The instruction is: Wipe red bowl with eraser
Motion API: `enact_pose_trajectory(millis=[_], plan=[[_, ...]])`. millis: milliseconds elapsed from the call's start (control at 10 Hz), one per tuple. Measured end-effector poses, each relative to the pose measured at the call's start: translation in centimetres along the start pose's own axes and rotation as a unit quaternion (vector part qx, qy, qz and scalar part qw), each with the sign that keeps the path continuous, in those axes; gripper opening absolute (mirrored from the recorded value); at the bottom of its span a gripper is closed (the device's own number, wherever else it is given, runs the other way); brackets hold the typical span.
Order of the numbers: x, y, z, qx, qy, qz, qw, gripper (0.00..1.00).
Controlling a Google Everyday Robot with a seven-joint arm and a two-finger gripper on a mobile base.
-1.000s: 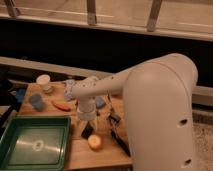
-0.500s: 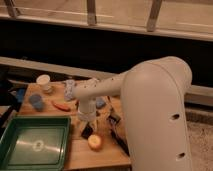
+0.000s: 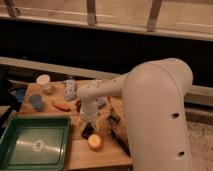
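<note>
I was on the first step: getting the eraser. My gripper [image 3: 89, 119] hung just over the eraser [image 3: 87, 131], with my jaws apart and nothing in them. The bowl [image 3: 95, 142] sat just beside the eraser, near the front edge of the table [image 3: 75, 156]. Next, I thought, I had to go straight down and pinch the eraser. Room was tight, with a tray [image 3: 35, 120] on one side and a black tool [image 3: 119, 142] on the other. A hard push could knock the bowl off the edge.
</note>
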Motion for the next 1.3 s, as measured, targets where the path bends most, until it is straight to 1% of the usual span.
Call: enact_pose_trajectory(millis=[200, 500, 600, 800, 1000, 1100, 1200, 1300], plan=[[-0.1, -0.6, 0.6, -0.008, 0.008, 0.007, 0.9999, 0.65], [0.0, -0.5, 1.1, -0.024, 0.016, 0.012, 0.9995, 0.64], [0.0, -0.6, 1.1, -0.028, 0.016, 0.015, 0.9994, 0.6], [0.3, -0.3, 0.9, -0.035, 0.012, 0.012, 0.9993, 0.4], [0.7, 0.1, 0.8, -0.033, 0.01, 0.007, 0.9994, 0.21], [0.9, 0.6, 0.9, -0.038, 0.012, 0.005, 0.9992, 0.08], [1.0, 0.8, 0.9, -0.042, 0.012, 0.004, 0.999, 0.02], [1.0, 1.0, 0.6, -0.046, 0.01, 0.002, 0.9989, 0.0]])
